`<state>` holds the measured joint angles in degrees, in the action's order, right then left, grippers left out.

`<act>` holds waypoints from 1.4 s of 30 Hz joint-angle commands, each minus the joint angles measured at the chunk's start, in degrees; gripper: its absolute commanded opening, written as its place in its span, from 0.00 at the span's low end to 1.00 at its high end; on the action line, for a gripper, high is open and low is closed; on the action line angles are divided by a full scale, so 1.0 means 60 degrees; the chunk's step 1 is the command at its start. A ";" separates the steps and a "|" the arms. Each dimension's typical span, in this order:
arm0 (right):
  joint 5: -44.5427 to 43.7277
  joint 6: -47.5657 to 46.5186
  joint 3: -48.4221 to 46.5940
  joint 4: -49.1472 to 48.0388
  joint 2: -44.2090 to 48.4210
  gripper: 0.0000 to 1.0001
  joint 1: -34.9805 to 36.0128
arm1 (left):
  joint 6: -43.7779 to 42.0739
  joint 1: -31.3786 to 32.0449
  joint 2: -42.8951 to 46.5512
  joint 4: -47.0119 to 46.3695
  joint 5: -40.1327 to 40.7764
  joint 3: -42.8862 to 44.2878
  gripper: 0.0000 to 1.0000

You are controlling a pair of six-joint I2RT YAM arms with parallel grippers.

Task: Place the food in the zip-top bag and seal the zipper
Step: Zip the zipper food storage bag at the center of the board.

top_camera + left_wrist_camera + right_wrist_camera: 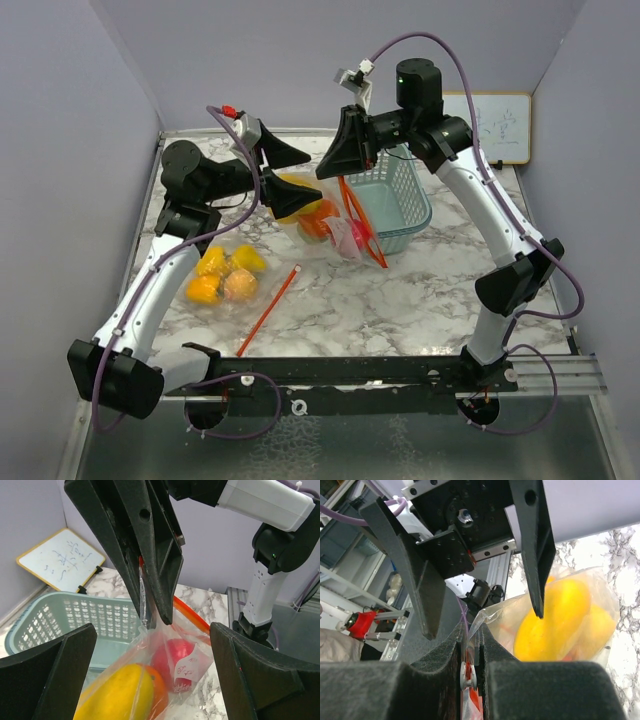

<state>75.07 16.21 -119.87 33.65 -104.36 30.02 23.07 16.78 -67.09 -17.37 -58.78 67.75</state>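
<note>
R gripper is clamped tight on bag zipper; L gripper gapes wide, empty. Pinch L onto zipper beside R, then slide away.

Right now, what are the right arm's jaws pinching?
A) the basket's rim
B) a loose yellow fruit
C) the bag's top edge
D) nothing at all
C: the left wrist view shows the right jaws shut on the zipper edge of the bag, with fruit hanging inside below them and the basket standing behind, clear of them.
</note>
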 commanded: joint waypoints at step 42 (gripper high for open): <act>-0.2070 -0.1265 0.0021 -0.0039 0.1455 0.60 -0.0681 | -0.0107 0.0711 -0.0855 0.0928 0.1814 0.0779 0.00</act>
<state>65.28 10.48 -123.52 36.42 -100.29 26.94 22.76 21.47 -74.89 -11.11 -50.63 70.06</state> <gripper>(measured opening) 0.568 0.012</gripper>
